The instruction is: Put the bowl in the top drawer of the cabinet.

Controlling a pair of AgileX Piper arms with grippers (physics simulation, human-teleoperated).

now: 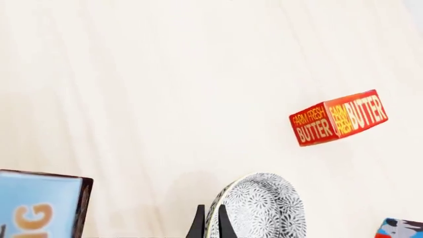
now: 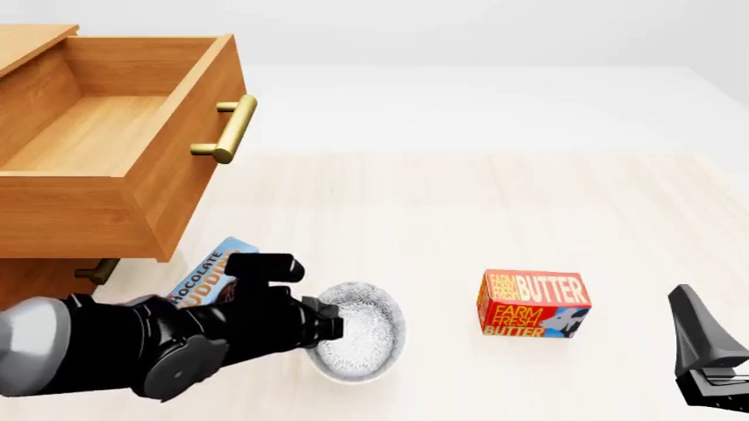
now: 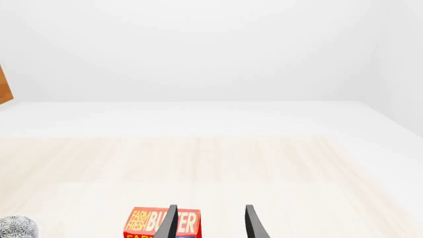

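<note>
1. While the left gripper shows in its wrist view as two dark fingers pinched onto the near rim of the bowl, one finger inside the rim and one outside, the grip looks closed on that edge.
2. In the front view the same left gripper sits at the lower left of the frame, meeting the bowl on its left side; whether the bowl rests on the table or is slightly tilted up I cannot tell.
3. The open top drawer lies toward the upper left of the frame from the bowl, its box pulled out of the cabinet, so the carry likely runs up and leftward, and the left arm is plainly the nearer one.
4. A pudding box lies just behind the arm; a butter box stands apart to the right.
5. At the lower right edge, the right gripper has its fingers spread with nothing between them, well apart from the bowl.
</note>
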